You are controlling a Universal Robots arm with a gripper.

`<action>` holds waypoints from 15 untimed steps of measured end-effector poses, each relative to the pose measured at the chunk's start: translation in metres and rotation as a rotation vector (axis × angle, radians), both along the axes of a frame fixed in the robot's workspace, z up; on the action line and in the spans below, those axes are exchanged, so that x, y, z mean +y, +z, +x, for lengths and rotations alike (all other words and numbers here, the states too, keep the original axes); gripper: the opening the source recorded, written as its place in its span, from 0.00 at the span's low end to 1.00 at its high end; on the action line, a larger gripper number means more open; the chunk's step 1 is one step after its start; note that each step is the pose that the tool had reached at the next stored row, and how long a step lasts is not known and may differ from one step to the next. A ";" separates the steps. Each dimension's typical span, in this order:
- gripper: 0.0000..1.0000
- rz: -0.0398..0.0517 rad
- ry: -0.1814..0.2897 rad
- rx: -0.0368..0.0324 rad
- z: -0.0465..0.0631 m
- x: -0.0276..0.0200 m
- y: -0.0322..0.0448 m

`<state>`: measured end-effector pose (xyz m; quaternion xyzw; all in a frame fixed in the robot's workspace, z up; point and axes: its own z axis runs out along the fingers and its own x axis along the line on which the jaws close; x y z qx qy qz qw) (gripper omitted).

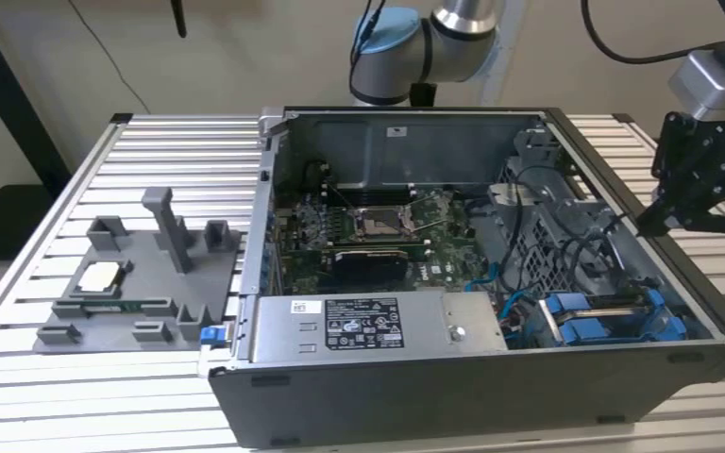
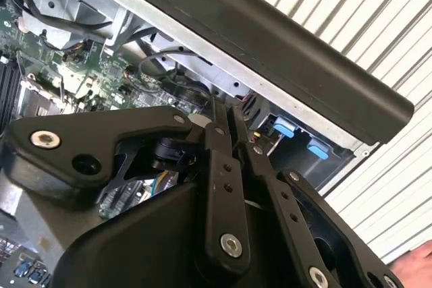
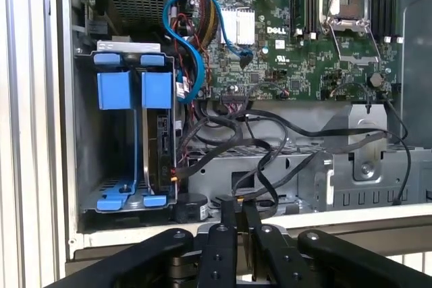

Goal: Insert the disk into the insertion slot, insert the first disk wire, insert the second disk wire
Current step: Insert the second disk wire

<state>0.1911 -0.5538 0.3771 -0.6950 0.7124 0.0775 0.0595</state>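
Observation:
The open computer case (image 1: 463, 377) lies on a slatted table. At its corner on the exterior view's right is the insertion slot (image 1: 665, 326), a grey metal bay (image 3: 88, 139) with blue rails. The disk (image 3: 162, 139) stands edge-on inside it in its blue carrier (image 3: 156, 89), which also shows in the exterior view (image 1: 589, 321). Thin wires (image 3: 177, 173) hang at its edge. My gripper (image 1: 655, 225) hovers just outside and above the case wall beside the bay. Its fingers (image 3: 229, 217) are nearly shut, most likely on a thin wire. Black cables (image 3: 270, 166) loop just beyond the tips.
A grey power supply box (image 1: 362, 326) with a white sticker fills the case's near side. The motherboard (image 1: 376, 226) lies in the middle. A blue cable (image 3: 196, 25) curls above the bay. A grey fixture plate (image 1: 124, 283) sits on the table (image 1: 35, 377) at the exterior view's left.

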 end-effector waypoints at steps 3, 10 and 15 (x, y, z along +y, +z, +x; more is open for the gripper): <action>0.16 -0.0002 -0.001 0.0000 -0.005 0.0000 0.0020; 0.16 -0.0001 -0.003 -0.0004 -0.021 -0.0001 0.0090; 0.16 -0.0002 -0.003 -0.0013 -0.034 -0.0004 0.0145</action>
